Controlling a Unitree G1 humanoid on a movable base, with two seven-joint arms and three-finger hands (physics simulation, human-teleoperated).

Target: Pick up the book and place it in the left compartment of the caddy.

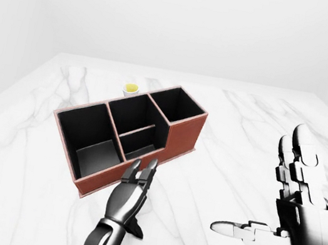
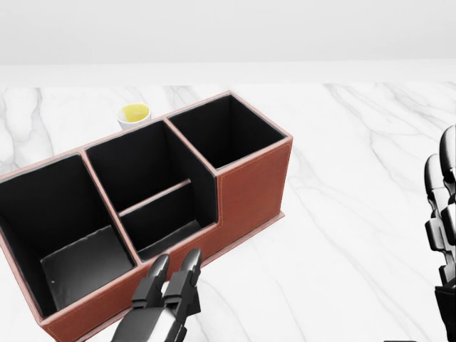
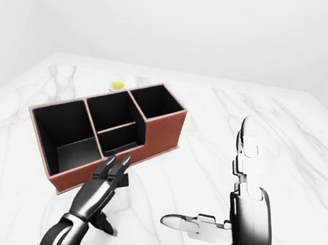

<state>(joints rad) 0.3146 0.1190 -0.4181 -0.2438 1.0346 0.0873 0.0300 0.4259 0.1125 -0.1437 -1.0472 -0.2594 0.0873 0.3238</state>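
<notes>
The caddy [image 2: 253, 177] is a brown leather box with black insides, standing at an angle on the marble table. A black book [image 2: 84, 267] lies on the table by the caddy's near wall, partly behind my left hand. My left hand [image 2: 177, 259] is open at the bottom of the head view, just below the caddy's near wall, fingers straight and holding nothing. At the right edge my right hand [image 1: 290, 183] is held up open, thumb spread out to the left, well away from the caddy.
A small white cup with yellow contents [image 2: 135, 114] stands just above the caddy's middle compartment in the head view. The middle compartment is split by a low divider. White marble table [image 2: 356, 164] stretches to the right of the caddy.
</notes>
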